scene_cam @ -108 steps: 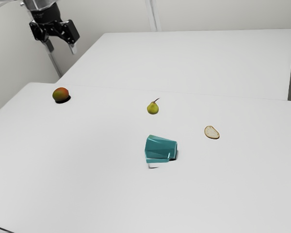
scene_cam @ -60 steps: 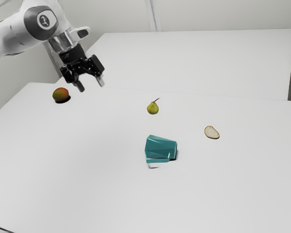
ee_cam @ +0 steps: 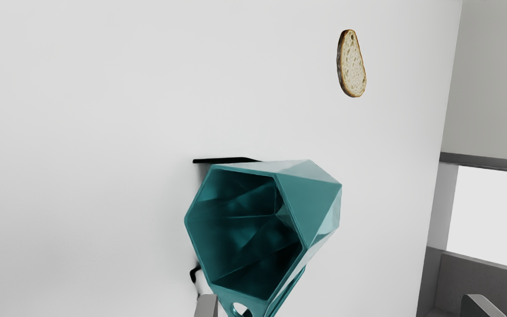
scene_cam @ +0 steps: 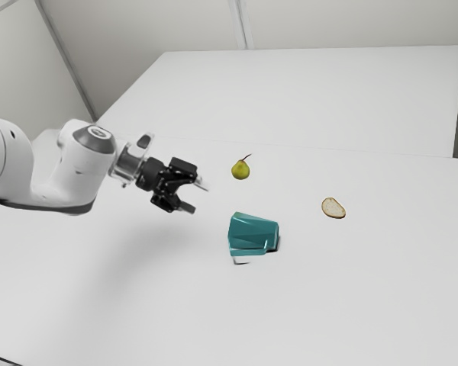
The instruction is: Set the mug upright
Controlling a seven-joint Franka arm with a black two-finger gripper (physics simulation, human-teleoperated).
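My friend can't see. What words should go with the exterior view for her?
A teal mug lies on its side on a white table. A robot arm reaches in from the exterior view's left, its gripper open. A pear and a bread slice are nearby.

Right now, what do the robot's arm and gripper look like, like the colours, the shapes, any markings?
The arm is white, with thick, rounded segments. A dark grey cap at one joint bears a small, pale marking. A silvery metallic section leads to the gripper, which is black and angular, with two fingers ending in grey tips.
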